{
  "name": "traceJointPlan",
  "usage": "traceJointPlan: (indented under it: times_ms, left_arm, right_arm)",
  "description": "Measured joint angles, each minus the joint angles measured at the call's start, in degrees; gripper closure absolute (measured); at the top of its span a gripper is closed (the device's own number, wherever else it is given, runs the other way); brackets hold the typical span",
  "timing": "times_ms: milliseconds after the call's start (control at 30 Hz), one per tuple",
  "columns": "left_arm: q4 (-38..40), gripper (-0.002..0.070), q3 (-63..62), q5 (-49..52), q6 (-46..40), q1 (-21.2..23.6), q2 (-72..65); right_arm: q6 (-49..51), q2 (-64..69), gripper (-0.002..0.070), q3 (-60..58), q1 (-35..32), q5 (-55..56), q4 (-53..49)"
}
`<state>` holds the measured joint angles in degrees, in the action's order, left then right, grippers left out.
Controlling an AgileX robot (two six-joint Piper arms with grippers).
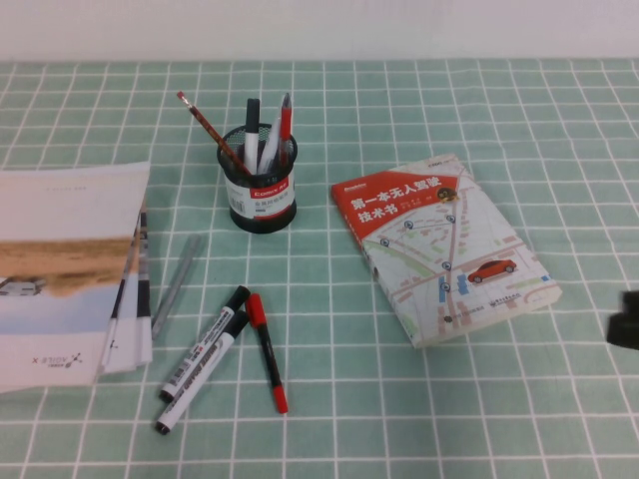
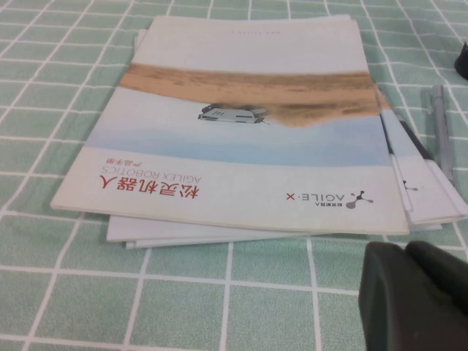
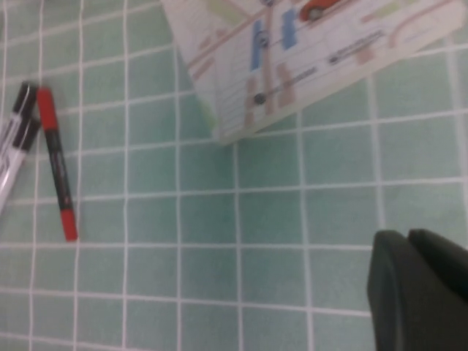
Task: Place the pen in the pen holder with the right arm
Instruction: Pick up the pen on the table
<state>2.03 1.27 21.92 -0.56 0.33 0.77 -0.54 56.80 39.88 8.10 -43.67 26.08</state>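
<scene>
The slim black-barrelled pen with a red cap and red tail end [image 1: 267,351] lies flat on the green-and-white checked counter [image 1: 419,419], toward the robot's side and well apart from the small round black wire-mesh pen holder [image 1: 262,192], which stands upright farther back with several pens and a pencil already in it. Just beside the pen, on its left, lie two white-barrelled black-capped markers [image 1: 203,356], their caps close to its red cap; a translucent grey pen [image 1: 177,284] rests beyond them against a stack of white brochures [image 1: 65,269]. To the right of the holder lies a red-and-white book with a map cover [image 1: 444,244]. The right tool [image 1: 626,319] shows only as a dark shape at the counter's right edge, well apart from the pen, and it is closed. The left tool [image 2: 413,296] hovers low just beside the brochures, and it is closed too.
</scene>
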Motion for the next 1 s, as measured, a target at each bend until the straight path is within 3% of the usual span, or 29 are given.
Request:
traceJointPlan:
  times_ms: [300, 500, 867, 1000]
  left_arm:
    - [0.0, 0.0679, 0.0, 0.0, 0.0, 0.0, 0.0]
    - [0.0, 0.0679, 0.0, 0.0, 0.0, 0.0, 0.0]
    - [0.0, 0.0679, 0.0, 0.0, 0.0, 0.0, 0.0]
    - [0.0, 0.0679, 0.0, 0.0, 0.0, 0.0, 0.0]
  right_arm:
    - [12.2, 18.8, 0.0696, 13.3, 20.4, -0.1, -12.7]
    - [15.7, 31.3, 0.0696, 24.2, 30.5, -0.1, -16.6]
    - [16.4, 55.5, 0.0691, 51.0, 40.1, -10.2, -19.3]
    - [18.2, 63.0, 0.0626, 60.7, 41.5, -17.1, -20.6]
